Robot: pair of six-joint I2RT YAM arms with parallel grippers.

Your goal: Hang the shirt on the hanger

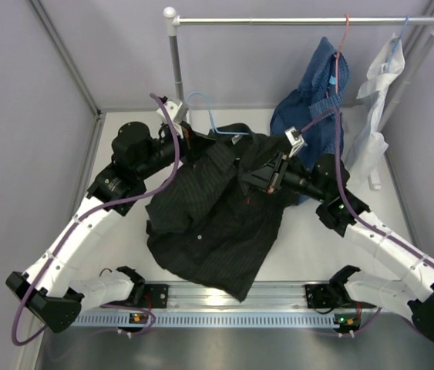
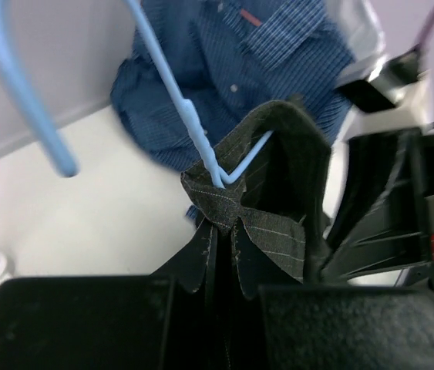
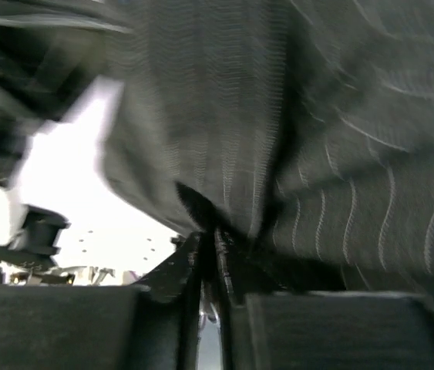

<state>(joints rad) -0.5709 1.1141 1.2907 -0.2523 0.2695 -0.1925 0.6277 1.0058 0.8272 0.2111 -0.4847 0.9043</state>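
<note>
Clamping shirt (image 1: 209,216): L tool (image 2: 220,301), R tool (image 3: 213,293).

1. Shirt (image 1: 209,220): on table (image 1: 317,254), centre.
2. Hanger (image 2: 188,116): behind shirt, one end inside its collar.
3. Rail (image 1: 294,21): at back; checked shirt (image 1: 318,92) and garment (image 1: 380,92) hang at right.

Blue checked shirt (image 1: 321,100) and white garment (image 1: 378,92) hang from the metal rail (image 1: 294,21).

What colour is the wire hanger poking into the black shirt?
Light blue; the hanger shows best in the left wrist view.
</note>
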